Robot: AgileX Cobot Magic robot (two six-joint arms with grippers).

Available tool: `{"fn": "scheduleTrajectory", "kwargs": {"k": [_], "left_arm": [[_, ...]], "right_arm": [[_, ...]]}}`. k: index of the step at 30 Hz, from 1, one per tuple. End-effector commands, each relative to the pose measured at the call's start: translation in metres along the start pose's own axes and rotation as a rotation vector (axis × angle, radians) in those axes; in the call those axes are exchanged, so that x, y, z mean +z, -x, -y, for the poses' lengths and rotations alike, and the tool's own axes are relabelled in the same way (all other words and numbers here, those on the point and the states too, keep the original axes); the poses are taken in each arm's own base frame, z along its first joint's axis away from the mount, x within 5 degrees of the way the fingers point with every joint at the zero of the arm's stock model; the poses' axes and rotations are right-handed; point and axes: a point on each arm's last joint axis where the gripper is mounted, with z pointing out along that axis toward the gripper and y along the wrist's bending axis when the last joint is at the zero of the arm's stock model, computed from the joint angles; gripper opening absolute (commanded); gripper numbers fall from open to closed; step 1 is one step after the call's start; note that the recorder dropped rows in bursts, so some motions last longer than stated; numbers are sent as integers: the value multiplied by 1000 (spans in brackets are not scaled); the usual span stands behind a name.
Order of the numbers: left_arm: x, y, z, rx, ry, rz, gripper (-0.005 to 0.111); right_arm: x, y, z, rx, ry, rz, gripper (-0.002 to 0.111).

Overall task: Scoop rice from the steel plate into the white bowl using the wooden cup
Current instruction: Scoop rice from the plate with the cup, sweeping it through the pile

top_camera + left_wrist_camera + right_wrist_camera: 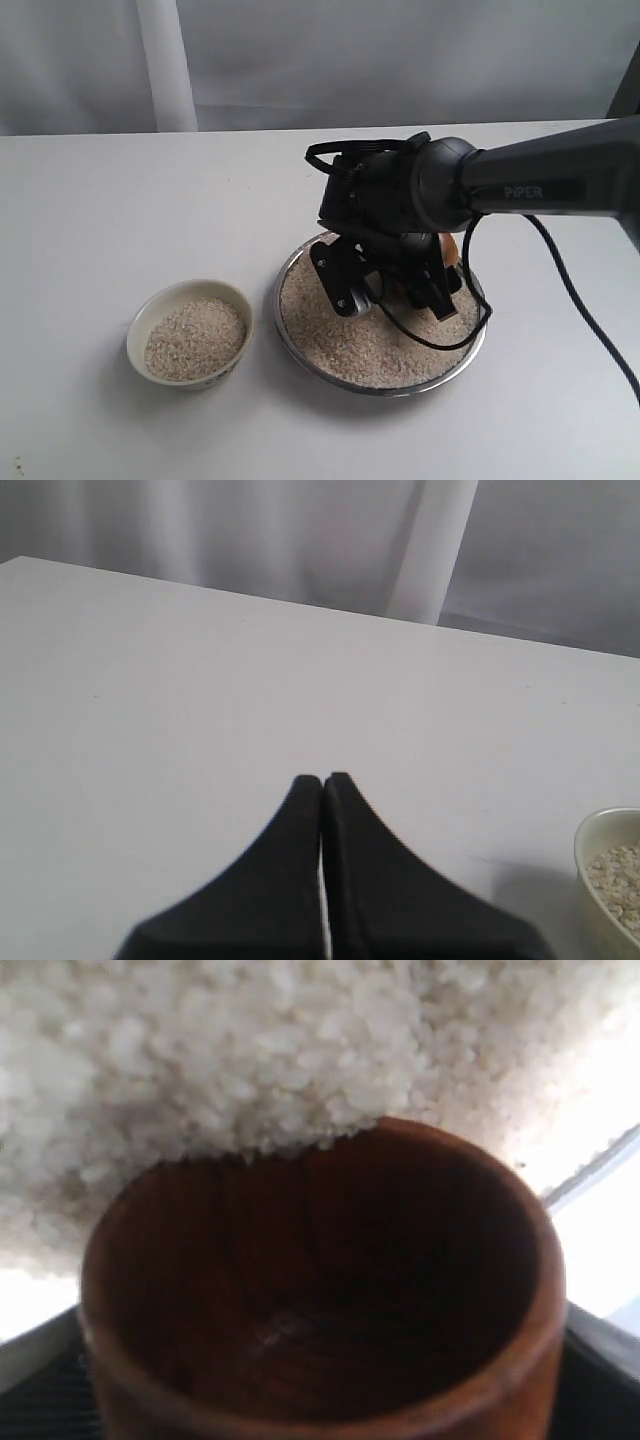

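Observation:
My right gripper [395,295] reaches down over the steel plate [279,312] and is shut on the wooden cup [450,250], of which only a reddish sliver shows behind the fingers. In the right wrist view the wooden cup [320,1300] lies tipped with its rim pressed against the rice [250,1050], its dark inside holding no grains. Rice [370,350] covers the plate. The white bowl [140,325] stands left of the plate, partly filled with rice [195,340]. My left gripper [322,780] is shut on nothing above bare table, with the bowl's rim [588,855] beside it.
The right arm [550,180] and its black cable [580,300] come in from the right over the white table [100,220]. A pale curtain [300,60] hangs behind the table's far edge. The plate's rim [590,1175] shows close beside the cup.

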Motion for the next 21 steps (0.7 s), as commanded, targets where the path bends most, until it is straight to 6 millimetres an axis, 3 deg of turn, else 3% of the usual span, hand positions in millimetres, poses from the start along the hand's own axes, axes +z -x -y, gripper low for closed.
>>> {"fn": "scheduleTrajectory", "kwargs": {"k": [1,21], "left_arm": [[-1,2,0,-7,-5,11,0],[-1,2,0,-7,-5,11,0]], "right_arm": [[-5,6,-2,-3,-2,24,0],[-18,33,-14,21,77,159,0]]}}
